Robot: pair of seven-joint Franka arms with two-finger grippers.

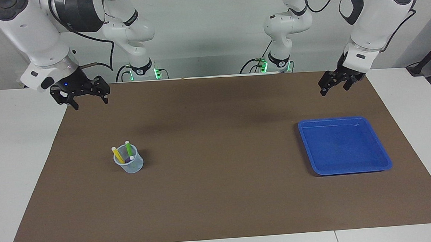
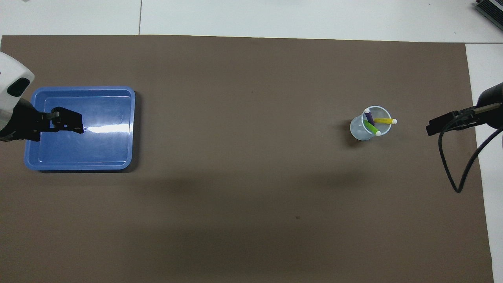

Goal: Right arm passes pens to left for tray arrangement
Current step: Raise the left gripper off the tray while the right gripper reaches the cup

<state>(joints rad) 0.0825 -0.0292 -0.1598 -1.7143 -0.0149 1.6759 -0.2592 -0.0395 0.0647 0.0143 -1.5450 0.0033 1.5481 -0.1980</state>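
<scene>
While no pen has been lifted yet, all three pens sit caps-up in a small clear cup [image 1: 129,164] on the brown mat [image 1: 219,194], toward the right arm's end of the table: yellow pen [image 1: 117,155], green pen [image 1: 128,148], and purple pen [image 2: 369,117], which is mostly sunk in the cup. Standing them in a cup leaves the capped ends sticking up where a pincer can pinch from above; judged a deliberate staging for the pick.

Right gripper [image 1: 87,99] hangs raised above the mat's corner by its own base, fingers spread apart, nothing between them, blue light showing. It is well apart from the cup.

Left gripper [image 1: 334,85] hangs raised at the left arm's end. From overhead it overlaps the tray [image 1: 383,160], but the facing view shows it up in the air above the tray, not touching it. Its fingers: spread apart. It waits near the tray, presumably to receive.

Tray is blue, holds nothing, and lies flat on the mat.

Hard to make out:
- purple pen's body behind the cup wall in the facing view;
- right gripper in the overhead view, only a dark tip and cable at the frame edge;
- glare streak on the tray floor.
</scene>
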